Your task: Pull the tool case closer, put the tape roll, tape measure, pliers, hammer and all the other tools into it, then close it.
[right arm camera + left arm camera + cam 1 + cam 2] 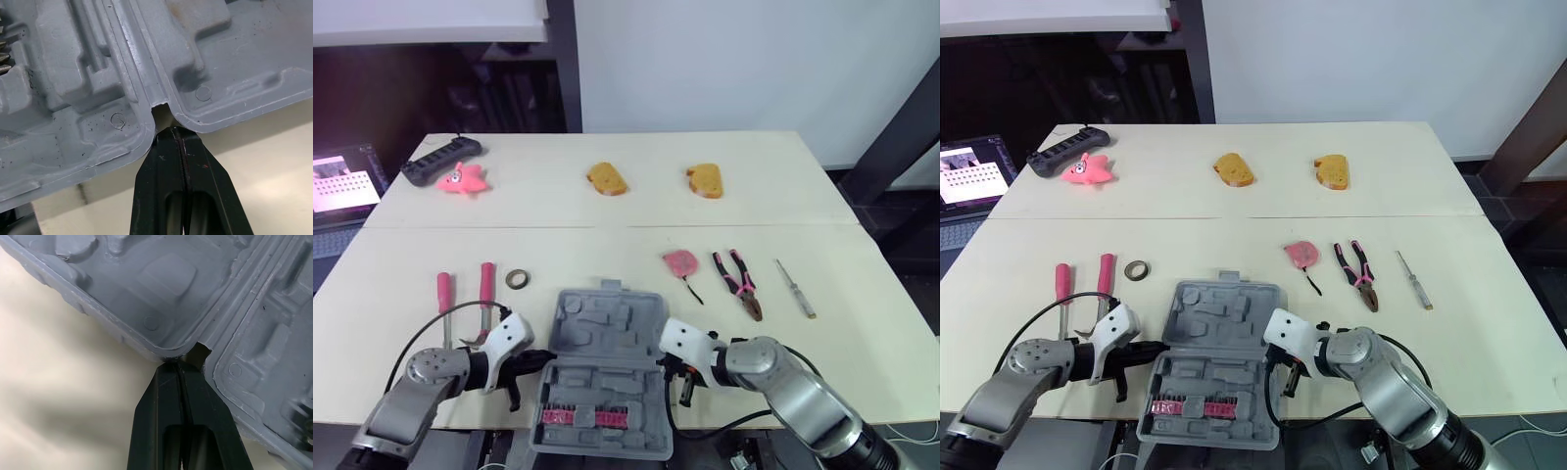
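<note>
The open tool case (604, 372) lies flat, long axis running away from me. My left gripper (179, 373) and right gripper (180, 138), fingers pressed together, flank its hinge ends.

No legible text or markings.

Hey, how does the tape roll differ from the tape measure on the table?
The tape roll is a small dark ring; the tape measure is a bigger pink body with a black cord. The tape roll lies left of the open tool case; the tape measure lies right of it. Both lie outside it.
</note>
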You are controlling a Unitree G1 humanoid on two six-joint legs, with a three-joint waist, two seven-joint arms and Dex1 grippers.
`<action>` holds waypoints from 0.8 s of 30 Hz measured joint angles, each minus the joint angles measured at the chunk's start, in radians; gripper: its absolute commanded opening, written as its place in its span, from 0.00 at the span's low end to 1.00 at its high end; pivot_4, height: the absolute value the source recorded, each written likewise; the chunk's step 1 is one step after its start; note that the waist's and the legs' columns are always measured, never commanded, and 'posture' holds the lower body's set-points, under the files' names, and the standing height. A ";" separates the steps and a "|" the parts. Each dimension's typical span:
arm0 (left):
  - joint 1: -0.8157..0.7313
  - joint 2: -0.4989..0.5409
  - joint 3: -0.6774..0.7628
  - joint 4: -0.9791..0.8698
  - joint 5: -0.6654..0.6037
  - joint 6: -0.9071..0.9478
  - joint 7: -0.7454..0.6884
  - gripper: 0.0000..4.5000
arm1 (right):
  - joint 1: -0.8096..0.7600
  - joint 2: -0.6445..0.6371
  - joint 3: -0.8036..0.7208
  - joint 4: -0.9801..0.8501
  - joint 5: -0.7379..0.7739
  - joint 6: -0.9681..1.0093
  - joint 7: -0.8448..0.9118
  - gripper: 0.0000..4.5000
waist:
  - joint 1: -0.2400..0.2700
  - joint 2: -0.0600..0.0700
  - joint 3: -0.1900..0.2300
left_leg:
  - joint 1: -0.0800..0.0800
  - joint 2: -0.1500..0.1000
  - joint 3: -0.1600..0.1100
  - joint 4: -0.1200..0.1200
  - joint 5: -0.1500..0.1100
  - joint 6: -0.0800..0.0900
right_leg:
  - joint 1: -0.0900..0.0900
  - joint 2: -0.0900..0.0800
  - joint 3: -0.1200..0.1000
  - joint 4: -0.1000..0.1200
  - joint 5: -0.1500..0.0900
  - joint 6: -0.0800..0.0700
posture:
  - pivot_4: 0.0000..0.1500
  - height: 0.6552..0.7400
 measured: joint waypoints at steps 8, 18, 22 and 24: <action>0.057 0.022 0.013 -0.050 -0.015 0.018 0.003 0.00 | -0.009 -0.008 0.011 -0.006 0.019 0.016 -0.017 0.01 | 0.000 0.000 0.000 | 0.000 0.000 0.000 0.000 0.000 0.000 | 0.000 0.000 0.000 -0.002 -0.001 -0.002 | 1.00 1.00; 0.037 0.022 0.009 -0.010 -0.031 -0.003 -0.006 0.00 | -0.013 -0.014 0.018 -0.014 0.040 0.043 -0.039 0.01 | 0.001 0.000 0.000 | 0.000 0.000 0.000 0.000 0.000 0.000 | 0.000 0.000 0.000 -0.002 -0.002 -0.003 | 1.00 1.00; 0.033 0.022 0.004 -0.005 -0.034 -0.003 -0.006 0.00 | -0.013 -0.021 0.015 -0.022 0.057 0.061 -0.045 0.01 | 0.003 0.000 0.000 | 0.000 0.000 0.000 0.000 0.000 0.000 | 0.000 0.000 0.000 -0.002 -0.002 -0.003 | 1.00 1.00; 0.031 0.022 0.004 -0.004 -0.034 -0.003 -0.006 0.00 | -0.011 -0.024 0.014 -0.027 0.065 0.068 -0.047 0.01 | 0.003 -0.001 0.000 | 0.000 0.000 0.000 0.000 0.000 0.000 | 0.000 0.000 0.000 -0.002 -0.002 -0.003 | 1.00 1.00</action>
